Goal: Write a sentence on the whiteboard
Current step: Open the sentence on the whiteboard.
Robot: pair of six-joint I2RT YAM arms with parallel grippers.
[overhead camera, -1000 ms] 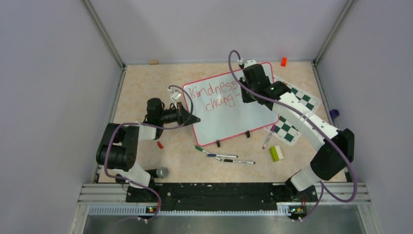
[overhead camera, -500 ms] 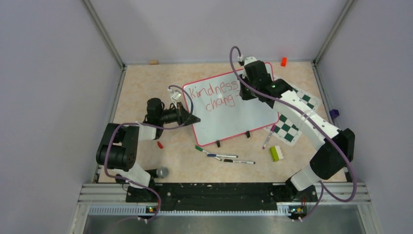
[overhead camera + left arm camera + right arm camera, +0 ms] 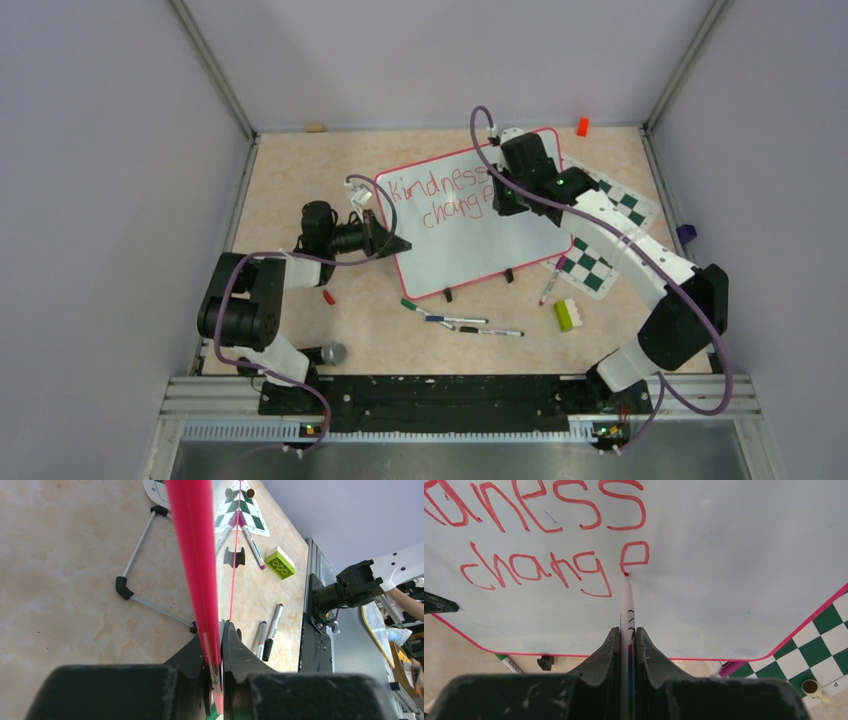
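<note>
Two lines of sentence (image 3: 438, 198) on one whiteboard (image 3: 480, 250).

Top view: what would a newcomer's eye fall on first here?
First, the red lettering "Kindness change" on the whiteboard in the middle. Next, the right gripper, shut on a marker whose tip meets the last "e". The left gripper clamps the board's pink edge.

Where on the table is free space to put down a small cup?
Bare tabletop lies at the far left, between the left gripper, the whiteboard and the back wall. Crowded: near the markers, lime brick and chess mat.
</note>
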